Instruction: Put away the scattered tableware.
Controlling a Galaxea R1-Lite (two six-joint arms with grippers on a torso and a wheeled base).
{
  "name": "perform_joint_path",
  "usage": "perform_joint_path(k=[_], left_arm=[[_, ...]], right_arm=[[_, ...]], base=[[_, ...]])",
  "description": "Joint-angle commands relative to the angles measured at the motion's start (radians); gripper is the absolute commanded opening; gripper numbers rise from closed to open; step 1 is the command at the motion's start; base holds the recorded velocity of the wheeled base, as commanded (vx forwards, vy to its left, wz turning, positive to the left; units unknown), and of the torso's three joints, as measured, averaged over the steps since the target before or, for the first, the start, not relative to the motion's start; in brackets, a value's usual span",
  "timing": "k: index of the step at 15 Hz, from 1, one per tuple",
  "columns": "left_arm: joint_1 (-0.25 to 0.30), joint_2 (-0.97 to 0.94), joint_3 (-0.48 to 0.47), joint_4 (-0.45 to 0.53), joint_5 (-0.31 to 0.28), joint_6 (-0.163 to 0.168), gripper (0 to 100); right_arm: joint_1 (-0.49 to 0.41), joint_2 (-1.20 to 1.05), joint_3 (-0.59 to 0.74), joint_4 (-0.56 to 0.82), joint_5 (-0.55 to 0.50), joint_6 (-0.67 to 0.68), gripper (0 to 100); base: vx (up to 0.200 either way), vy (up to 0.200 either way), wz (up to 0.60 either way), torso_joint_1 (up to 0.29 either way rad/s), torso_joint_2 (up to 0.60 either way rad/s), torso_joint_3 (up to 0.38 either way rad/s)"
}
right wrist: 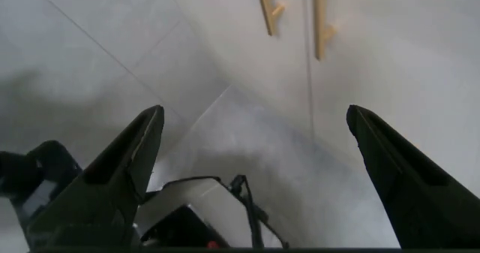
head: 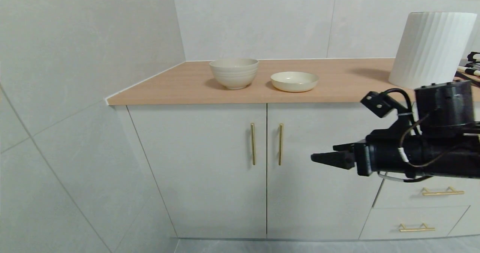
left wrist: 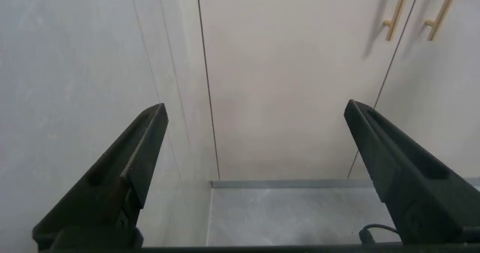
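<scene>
Right hand (head: 324, 152) spread wide and empty before the cupboard doors (head: 210, 170); left hand (left wrist: 255, 114) likewise; ribbed bowl (head: 234, 73) and shallow dish (head: 294, 81) sit on the bench (head: 168, 90), above the right hand and to its left; probably ceramic, rigid, slick, breakable; pinch the rim.

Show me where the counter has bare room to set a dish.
The counter is bare between the plate and the white ribbed cylinder, and between the bowl and the left wall. The bowl-plate gap is narrow; past the cylinder it is cluttered.
</scene>
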Motion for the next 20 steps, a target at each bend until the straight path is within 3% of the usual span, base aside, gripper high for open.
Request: perform_joint_path(k=[1, 3, 7, 10, 20], left_arm=[[0.0, 0.0, 0.0, 0.0, 0.0, 0.0, 100], [0.0, 0.0, 0.0, 0.0, 0.0, 0.0, 100], [0.0, 0.0, 0.0, 0.0, 0.0, 0.0, 100], [0.0, 0.0, 0.0, 0.0, 0.0, 0.0, 100], [0.0, 0.0, 0.0, 0.0, 0.0, 0.0, 100]], right_arm=[[0.04, 0.216, -0.125, -0.006, -0.001, 0.005, 100], [0.043, 0.294, -0.165, -0.039, -0.002, 0.005, 100], [0.046, 0.503, -0.174, -0.365, -0.037, 0.067, 100], [0.046, 0.544, -0.18, -0.48, -0.068, 0.12, 100], [0.081, 0.607, -0.229, -0.595, -0.071, 0.267, 100]], base=[[0.0, 0.0, 0.0, 0.0, 0.0, 0.0], [0.0, 0.0, 0.0, 0.0, 0.0, 0.0], [0.0, 0.0, 0.0, 0.0, 0.0, 0.0], [0.0, 0.0, 0.0, 0.0, 0.0, 0.0], [0.0, 0.0, 0.0, 0.0, 0.0, 0.0]])
